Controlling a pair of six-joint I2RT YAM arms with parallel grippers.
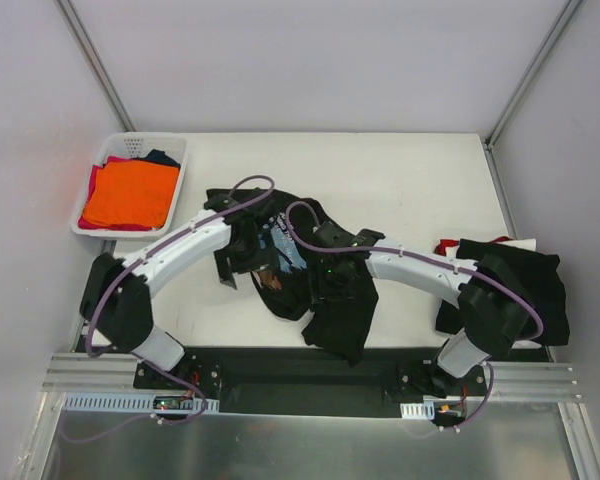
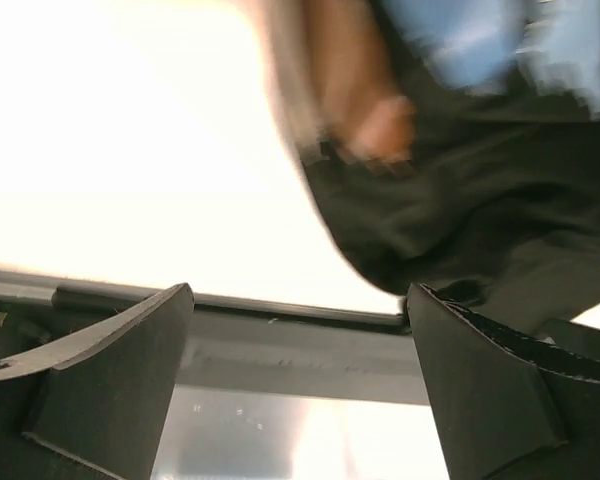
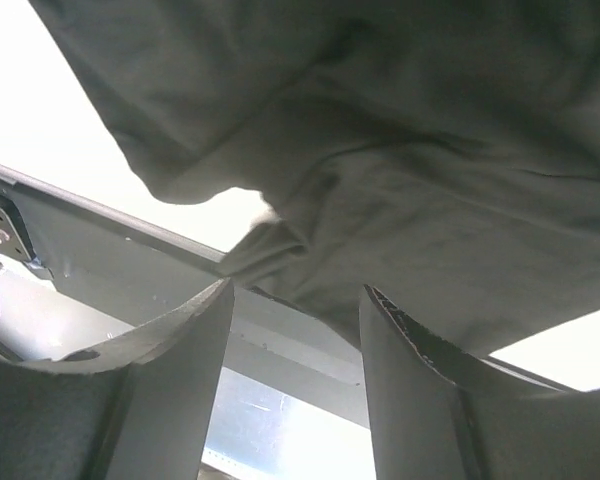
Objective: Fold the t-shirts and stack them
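Though rumpled, one printed t-shirt (black)

printed t-shirt: print blurred | right stack: partly behind right arm

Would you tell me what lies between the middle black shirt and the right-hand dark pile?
Top view: only the right arm crossing above bare table.
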